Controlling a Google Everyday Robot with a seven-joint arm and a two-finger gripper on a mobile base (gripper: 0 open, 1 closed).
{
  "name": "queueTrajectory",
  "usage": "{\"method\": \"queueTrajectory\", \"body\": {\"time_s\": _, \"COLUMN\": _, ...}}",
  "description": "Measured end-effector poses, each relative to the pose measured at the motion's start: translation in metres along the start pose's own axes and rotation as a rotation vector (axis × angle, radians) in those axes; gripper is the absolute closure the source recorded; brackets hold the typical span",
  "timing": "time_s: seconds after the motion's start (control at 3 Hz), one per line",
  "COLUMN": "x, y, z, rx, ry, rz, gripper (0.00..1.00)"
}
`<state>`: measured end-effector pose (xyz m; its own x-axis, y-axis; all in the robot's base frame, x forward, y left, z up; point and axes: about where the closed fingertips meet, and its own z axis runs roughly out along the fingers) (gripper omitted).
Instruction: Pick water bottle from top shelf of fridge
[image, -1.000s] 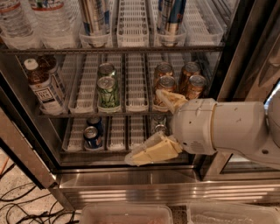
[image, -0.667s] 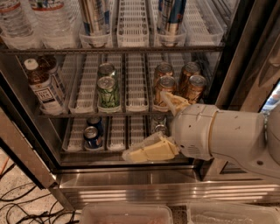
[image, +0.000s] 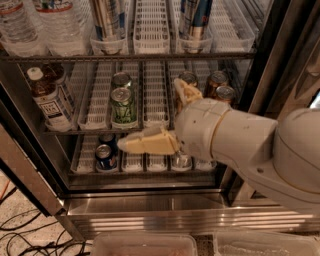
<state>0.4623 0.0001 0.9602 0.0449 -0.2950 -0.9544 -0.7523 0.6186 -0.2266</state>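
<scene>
a drinks cooler fills the view, the fridge (image: 150, 202) standing open over a speckled floor with dark cables (image: 20, 235) trailing at the lower left. the gripper (image: 149, 114) hangs in front of the middle racks, its two cream fingers (image: 150, 141) spread wide and holding nothing, one pointing left and the other up. the water bottle (image: 62, 27) stands upright on the top shelf (image: 150, 56), up and well to the left of the gripper, with a second clear bottle further left; its cap is cut off above. so the thing to reach lies a full rack higher and off to the left, its long axis vertical. nearer the gripper are things it shouldn't take: a green can (image: 123, 105) just to its left and a brown tea bottle (image: 47, 97) further left at that height. tall cans (image: 107, 20) stand above-left, right beside the water bottle. as i see it, the arm must rise and swing left, then go in level with a finger either side of the bottle's body, clear of the shelf's front rail.
</scene>
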Motion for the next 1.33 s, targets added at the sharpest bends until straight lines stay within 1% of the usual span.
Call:
{"method": "queueTrajectory", "body": {"time_s": 0.33, "x": -0.021, "y": -0.004, "z": 0.025, "rx": 0.008, "ry": -0.044, "rz": -0.012, "gripper": 0.0}}
{"method": "queueTrajectory", "body": {"time_s": 0.67, "x": -0.02, "y": -0.037, "z": 0.035, "rx": 0.104, "ry": -0.117, "rz": 0.07, "gripper": 0.0}}
{"method": "queueTrajectory", "body": {"time_s": 1.0, "x": -0.006, "y": -0.049, "z": 0.039, "rx": 0.148, "ry": -0.144, "rz": 0.148, "gripper": 0.0}}
{"method": "queueTrajectory", "body": {"time_s": 1.33, "x": -0.008, "y": -0.046, "z": 0.041, "rx": 0.14, "ry": -0.16, "rz": 0.151, "gripper": 0.0}}
